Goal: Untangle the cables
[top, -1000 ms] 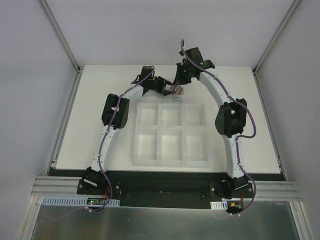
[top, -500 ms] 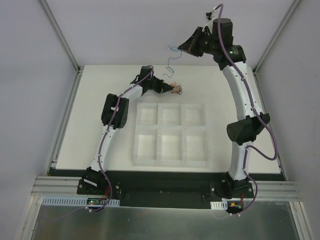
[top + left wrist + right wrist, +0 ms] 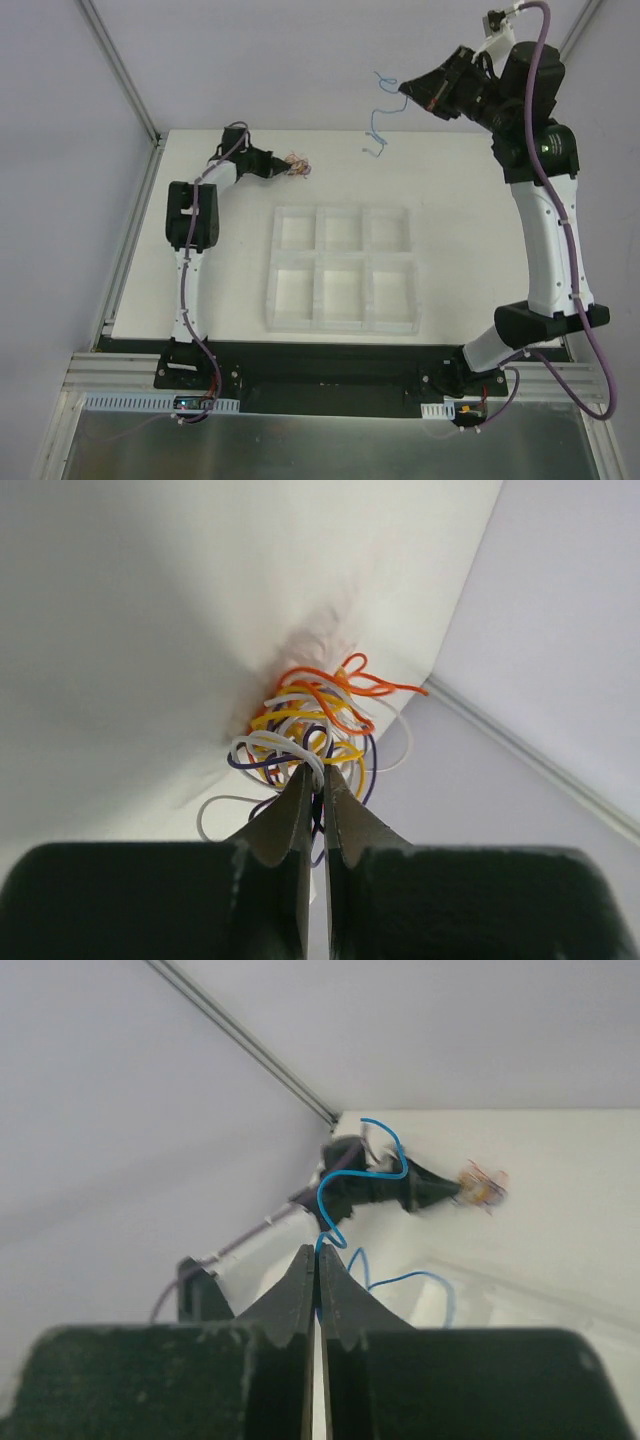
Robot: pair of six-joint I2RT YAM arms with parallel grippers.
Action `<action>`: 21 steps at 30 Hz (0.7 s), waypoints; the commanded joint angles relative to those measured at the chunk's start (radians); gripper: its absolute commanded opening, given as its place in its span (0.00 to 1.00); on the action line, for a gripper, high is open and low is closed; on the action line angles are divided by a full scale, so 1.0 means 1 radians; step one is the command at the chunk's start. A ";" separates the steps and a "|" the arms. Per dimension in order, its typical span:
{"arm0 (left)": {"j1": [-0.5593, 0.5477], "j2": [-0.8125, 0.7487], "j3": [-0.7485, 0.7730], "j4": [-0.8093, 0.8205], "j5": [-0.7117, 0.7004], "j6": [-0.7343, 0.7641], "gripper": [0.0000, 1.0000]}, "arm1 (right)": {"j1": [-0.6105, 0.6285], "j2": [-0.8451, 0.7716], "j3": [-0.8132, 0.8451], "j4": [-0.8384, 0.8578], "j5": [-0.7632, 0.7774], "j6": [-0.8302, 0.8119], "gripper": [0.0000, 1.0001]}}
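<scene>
1. On our white table (image 3: 450, 200), the tangle (image 3: 298, 166) sits at eleven o'clock, with the left gripper (image 3: 288, 167) clamped on it, likely as an anchor.
2. At one o'clock, our right gripper (image 3: 408, 90) pinches the blue cable (image 3: 377, 125) aloft, apart from it.

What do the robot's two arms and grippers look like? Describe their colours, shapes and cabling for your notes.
Both the left arm and right arm have white links joined by bulky black joint housings, with a purple hose running along each. The left gripper and right gripper each carry two dark fingers tapering to narrow tips from a blocky dark body.
</scene>
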 commanded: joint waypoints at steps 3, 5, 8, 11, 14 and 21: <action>0.090 -0.237 -0.154 -0.081 -0.002 0.169 0.00 | 0.003 -0.159 -0.316 -0.113 0.074 -0.176 0.01; 0.111 -0.298 -0.217 -0.108 -0.002 0.220 0.00 | 0.003 -0.186 -0.407 -0.130 0.076 -0.193 0.01; 0.156 -0.393 -0.315 -0.182 -0.032 0.296 0.00 | 0.004 -0.195 -0.497 -0.176 0.077 -0.213 0.01; 0.196 -0.488 -0.416 -0.246 -0.072 0.353 0.00 | 0.006 -0.183 -0.539 -0.231 0.103 -0.247 0.01; 0.214 -0.579 -0.483 -0.308 -0.102 0.408 0.00 | 0.006 -0.154 -0.560 -0.285 0.156 -0.295 0.01; 0.214 -0.740 -0.642 -0.433 -0.122 0.530 0.00 | 0.009 -0.088 -0.620 -0.253 0.119 -0.327 0.01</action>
